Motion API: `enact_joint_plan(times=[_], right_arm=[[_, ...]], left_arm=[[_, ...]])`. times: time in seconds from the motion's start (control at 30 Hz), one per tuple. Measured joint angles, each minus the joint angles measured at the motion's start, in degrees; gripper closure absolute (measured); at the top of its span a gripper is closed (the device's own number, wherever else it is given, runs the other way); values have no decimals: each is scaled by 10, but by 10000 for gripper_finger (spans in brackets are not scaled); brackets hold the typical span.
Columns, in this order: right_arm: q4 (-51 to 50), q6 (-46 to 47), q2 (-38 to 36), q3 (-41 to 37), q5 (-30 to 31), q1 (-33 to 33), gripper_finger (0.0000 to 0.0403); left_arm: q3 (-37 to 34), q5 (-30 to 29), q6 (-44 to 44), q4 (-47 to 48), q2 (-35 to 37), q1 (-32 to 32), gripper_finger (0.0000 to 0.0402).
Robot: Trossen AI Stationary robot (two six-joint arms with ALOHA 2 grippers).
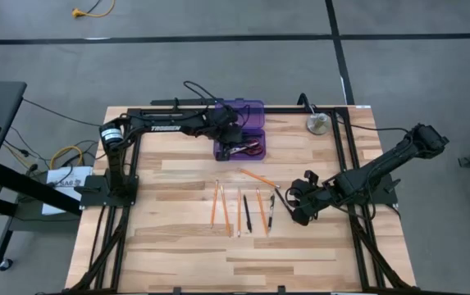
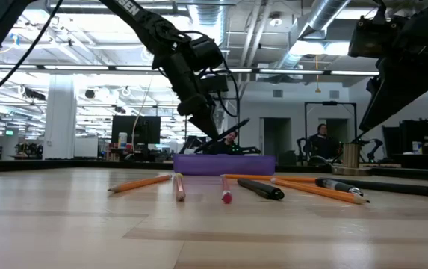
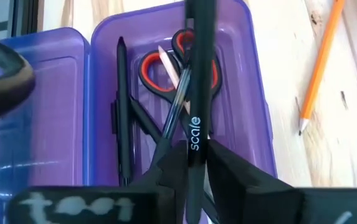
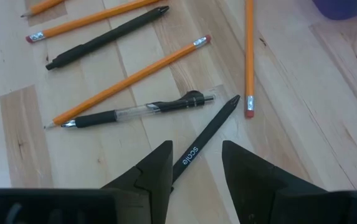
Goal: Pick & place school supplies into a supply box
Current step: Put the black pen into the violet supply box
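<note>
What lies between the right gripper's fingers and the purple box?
In the high view, only a black pen's end, one slanted orange pencil and bare table lie between the right gripper and the purple box.

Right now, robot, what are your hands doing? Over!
Left gripper over the purple box, black pen between its fingers. Right gripper open above another pen on the table. Scissors already boxed. Nothing blocking.

The left gripper hangs over the open supply box, blocking the way in from above. Pencils and pens lie in a row with narrow gaps. The table nearer the front edge is free.
</note>
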State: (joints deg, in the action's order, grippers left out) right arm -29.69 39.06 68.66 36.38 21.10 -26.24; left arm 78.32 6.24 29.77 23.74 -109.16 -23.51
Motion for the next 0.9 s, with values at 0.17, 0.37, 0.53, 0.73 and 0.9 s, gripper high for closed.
enact_joint_plan(times=[0.17, 0.37, 0.53, 0.73, 0.9], right_arm=[[0, 0, 0, 0, 0, 0, 270], [0, 0, 0, 0, 0, 0, 269], [0, 0, 0, 0, 0, 0, 270], [2, 25, 0, 0, -1, 0, 270], [2, 85, 0, 0, -3, 0, 269]], left_arm=[[0, 0, -2, -3, 0, 4, 327], [0, -5, -5, -5, 0, 9, 302], [0, 6, -27, -1, 3, 10, 292], [0, 86, -64, 14, 42, 10, 292], [0, 211, -112, 29, 103, 10, 291]])
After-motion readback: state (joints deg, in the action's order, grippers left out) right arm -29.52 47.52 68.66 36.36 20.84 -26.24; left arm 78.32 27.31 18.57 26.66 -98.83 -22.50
